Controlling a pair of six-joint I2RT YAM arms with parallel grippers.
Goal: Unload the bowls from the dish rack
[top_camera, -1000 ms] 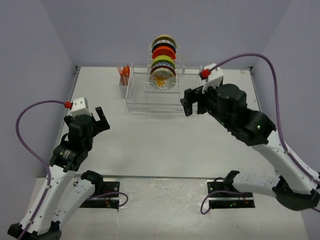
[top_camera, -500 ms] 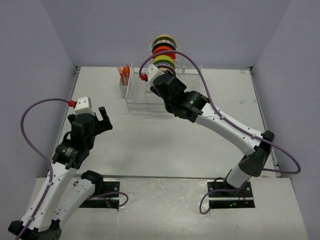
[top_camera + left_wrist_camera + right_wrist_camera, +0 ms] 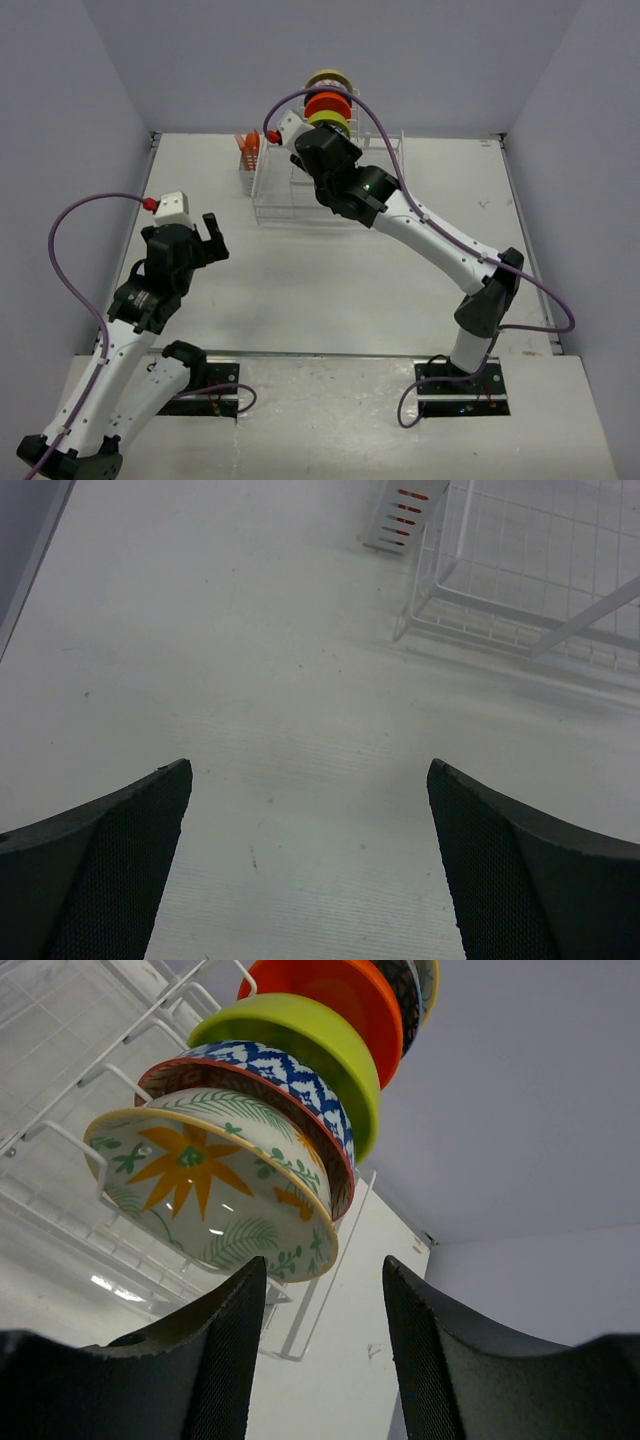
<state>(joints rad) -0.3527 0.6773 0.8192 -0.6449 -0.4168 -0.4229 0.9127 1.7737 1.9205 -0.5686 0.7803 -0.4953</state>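
A: From above, where do the bowls [image 3: 327,98] sit?

B: On edge in a row between the dividers of the dish rack [image 3: 272,205], at the far side of the table [image 3: 330,285]; none lies on the table yet; the right arm [image 3: 440,245] stretches over the rack's front and hides its own tips here.

A: And the left fingers [image 3: 211,228]?

B: Well apart from the rack, over bare table; the left wrist view shows them spread wide with nothing between them, a rack corner ahead to the right.

A: The right wrist view?

B: The right fingers [image 3: 205,1360] are parted and empty; the leaf bowl [image 3: 215,1190] stands frontmost, just beyond the gap; behind it come the blue-patterned bowl [image 3: 295,1085], the lime green bowl [image 3: 315,1045] and the orange bowl [image 3: 340,995], packed close.

A: What could go wrong?

B: I'd judge the tight spacing the main hazard; a finger pushed too deep could catch the blue-patterned bowl's rim too and drag both; a pull out of line with the dividers could hook a wire and shift the rack; the glaze looks slick, so a shallow pinch may slip.
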